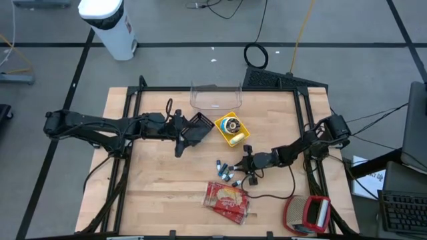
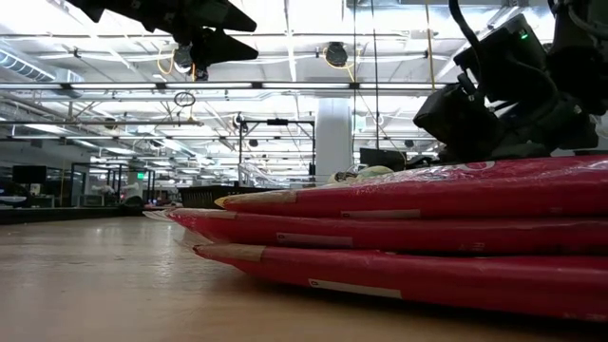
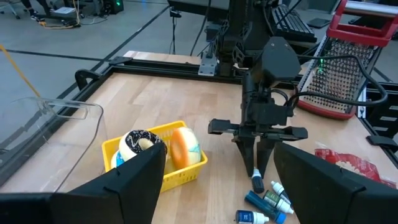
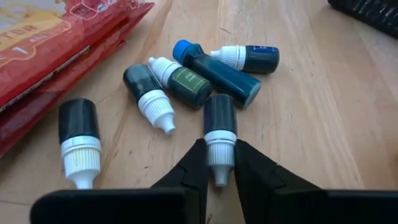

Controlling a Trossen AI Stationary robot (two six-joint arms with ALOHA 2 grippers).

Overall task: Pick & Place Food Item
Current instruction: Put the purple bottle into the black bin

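Several small dropper bottles [image 4: 186, 81] with white caps lie in a loose cluster on the wooden table [image 1: 160, 187], between a red snack bag [image 1: 228, 201] and my right gripper [image 4: 219, 167]. That gripper is shut on the nearest dark bottle [image 4: 220, 116]. A yellow basket [image 1: 231, 129] holding a donut and an orange item stands at mid-table. My left gripper [image 1: 203, 131] hangs open above the table, just left of the basket, with nothing between its fingers. A clear tub [image 1: 215, 95] stands at the far edge. My right gripper pinches the nearest bottle's white cap [image 4: 219, 144] between its two fingertips, one on each side. The fingers come slanting down from the table's right side and run along the bottle. The bottle's dark body lies on the table, its nozzle pointing back toward the gripper.
A red-framed grater [image 1: 308, 215] lies at the near right corner. The red bag fills the lower right of the low view [image 2: 427, 228]. Bare wood stretches across the table's near left part. Cables trail from the right arm [image 1: 293, 152].
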